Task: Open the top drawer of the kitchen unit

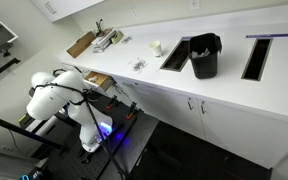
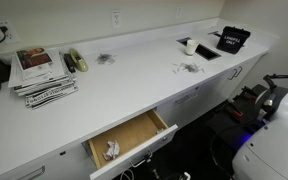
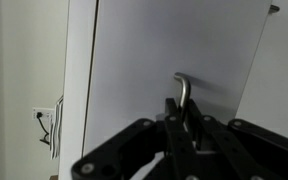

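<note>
The top drawer (image 2: pixel 132 138) of the kitchen unit (image 2: pixel 134 75) stands pulled out and shows its tan wooden inside, with a crumpled white thing in it. It also shows in an exterior view (image 1: pixel 98 80), just beside my white arm (image 1: pixel 56 95). In the wrist view my gripper (image 3: pixel 184 120) is shut on a slim metal handle (image 3: pixel 184 88) that stands off a flat white front (image 3: pixel 164 50). The gripper is hard to pick out among dark cables in one exterior view and is hard to see by the drawer in the other.
On the worktop (image 1: pixel 224 85) are dark recesses (image 1: pixel 256 57), a black bin (image 1: pixel 205 55), a cup (image 1: pixel 156 47) and a stack of papers (image 2: pixel 42 75). Cabinet doors with small handles (image 1: pixel 190 103) lie further along. A wall outlet with cables (image 3: pixel 46 125) shows beyond the front.
</note>
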Motion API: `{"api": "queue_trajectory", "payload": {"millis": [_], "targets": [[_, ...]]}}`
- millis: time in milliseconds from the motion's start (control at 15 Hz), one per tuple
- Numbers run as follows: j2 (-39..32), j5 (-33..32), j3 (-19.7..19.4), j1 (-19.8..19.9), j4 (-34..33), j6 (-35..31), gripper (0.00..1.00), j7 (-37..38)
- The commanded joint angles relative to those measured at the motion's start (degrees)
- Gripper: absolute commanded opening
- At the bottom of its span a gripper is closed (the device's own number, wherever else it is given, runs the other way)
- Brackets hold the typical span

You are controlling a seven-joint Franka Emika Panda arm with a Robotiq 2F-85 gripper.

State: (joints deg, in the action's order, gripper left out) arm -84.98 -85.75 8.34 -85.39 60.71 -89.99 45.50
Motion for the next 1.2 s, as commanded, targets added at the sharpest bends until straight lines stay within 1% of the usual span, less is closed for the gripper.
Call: {"api": "queue_trajectory", "payload": {"millis": [0,333,467,667,733,800,867,1000,1133], "targets": [[0.0,4.2,-0.2,-5.9,-3.9,5.9,0.03,-0.9],[0.0,11.2,-1.4,-10.9,-6.3,7.0,0.03,-0.9],[0.0,13.4,-2.3,-12.1,-7.2,7.0,0.03,-1.1],[-0.1,16.0,-3.8,-13.0,-7.9,6.5,0.03,-1.4],[-0.1,16.7,-4.2,-13.2,-8.2,6.6,0.38,-1.8],[-0.2,17.4,-4.6,-13.3,-8.6,6.5,0.39,-2.1],[-0.2,17.6,-5.1,-13.5,-8.8,6.4,0.44,-2.0],[-0.2,18.4,-5.9,-13.9,-9.7,6.5,0.59,-2.0],[-0.2,19.2,-6.0,-13.9,-10.8,5.3,0.77,-2.6]]}}
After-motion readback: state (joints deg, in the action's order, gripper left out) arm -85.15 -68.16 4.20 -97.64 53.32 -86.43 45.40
